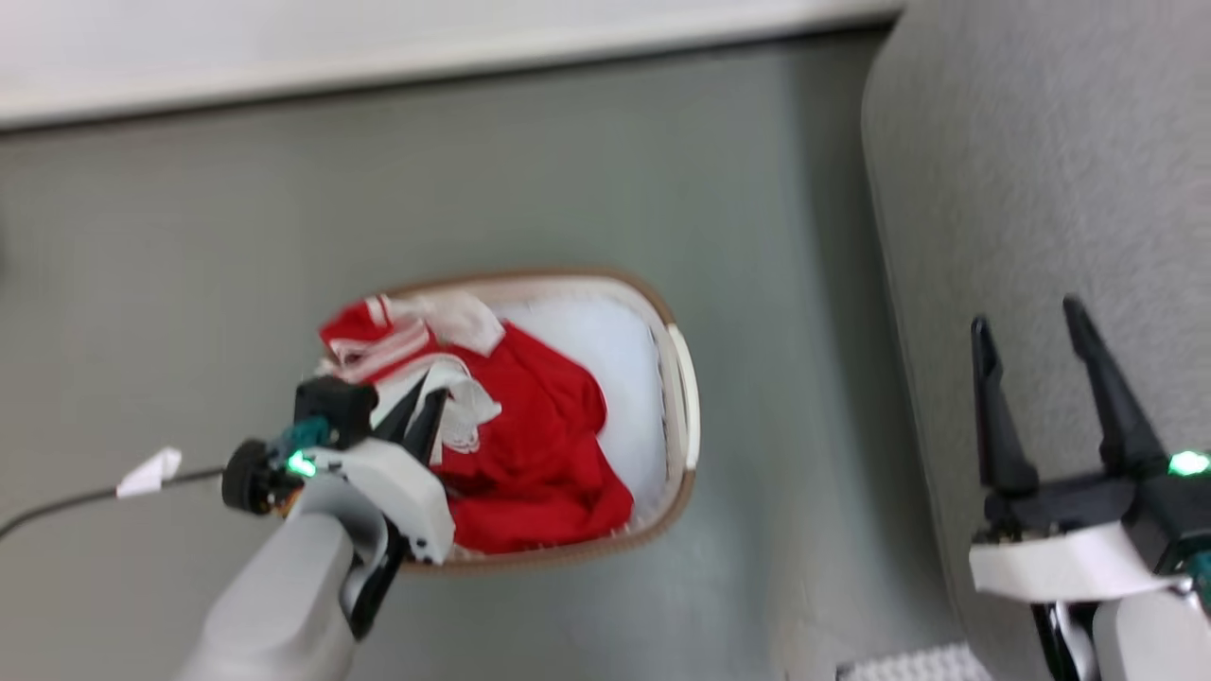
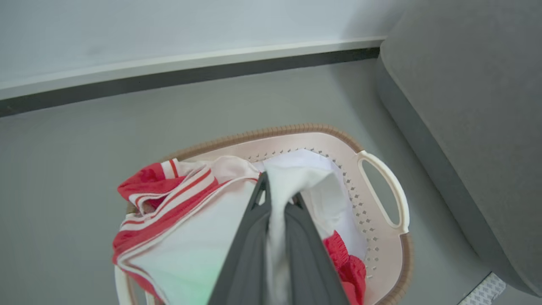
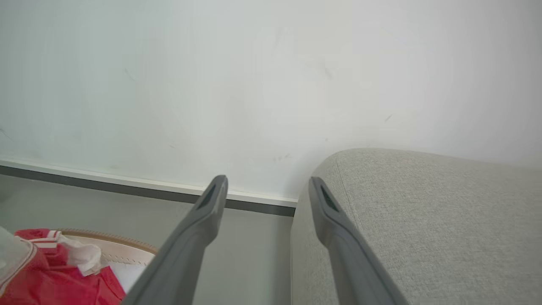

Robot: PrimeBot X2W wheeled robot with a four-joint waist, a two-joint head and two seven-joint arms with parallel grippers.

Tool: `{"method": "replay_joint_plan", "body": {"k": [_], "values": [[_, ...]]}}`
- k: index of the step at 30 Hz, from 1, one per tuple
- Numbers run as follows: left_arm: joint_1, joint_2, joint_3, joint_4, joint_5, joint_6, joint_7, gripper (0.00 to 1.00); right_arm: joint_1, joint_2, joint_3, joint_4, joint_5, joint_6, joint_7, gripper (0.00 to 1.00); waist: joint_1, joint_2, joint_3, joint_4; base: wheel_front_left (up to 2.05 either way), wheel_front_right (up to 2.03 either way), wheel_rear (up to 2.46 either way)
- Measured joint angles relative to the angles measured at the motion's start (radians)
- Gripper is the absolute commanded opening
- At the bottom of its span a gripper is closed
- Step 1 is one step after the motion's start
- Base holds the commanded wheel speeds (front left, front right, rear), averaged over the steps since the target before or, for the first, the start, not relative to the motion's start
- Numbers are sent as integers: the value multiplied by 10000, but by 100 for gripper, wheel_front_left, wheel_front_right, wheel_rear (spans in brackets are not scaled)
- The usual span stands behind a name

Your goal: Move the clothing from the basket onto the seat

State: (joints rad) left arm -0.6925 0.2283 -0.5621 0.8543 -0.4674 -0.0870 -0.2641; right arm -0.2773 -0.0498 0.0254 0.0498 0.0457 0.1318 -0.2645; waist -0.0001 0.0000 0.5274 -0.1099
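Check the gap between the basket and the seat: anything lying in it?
Nothing. In the head view, bare grey floor runs between the basket and the seat. The left wrist view shows the same bare strip.

Arms on my rig: grey-white shells, black grippers.
I see left gripper (image 1: 430, 392) and right gripper (image 1: 1026, 314) with long tapered black fingers (image 1: 993, 416), white wrist shells (image 1: 1050, 567), green light (image 1: 301, 463) each, teal fitting (image 1: 303, 433), smooth grey forearm (image 1: 274, 605).

No text, brand or number can be read; a faint reddish mark on the clothing (image 1: 530, 445) is too blurred to make out.
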Motion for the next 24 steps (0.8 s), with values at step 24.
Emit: {"method": "replay_joint_plan", "body": {"k": [24], "values": [[3196, 426, 907, -4019, -50, 1060, 585, 0, 3359, 0, 303, 936, 435, 0, 0, 100, -3, 0, -6215, 1124, 0, 0, 0]]}}
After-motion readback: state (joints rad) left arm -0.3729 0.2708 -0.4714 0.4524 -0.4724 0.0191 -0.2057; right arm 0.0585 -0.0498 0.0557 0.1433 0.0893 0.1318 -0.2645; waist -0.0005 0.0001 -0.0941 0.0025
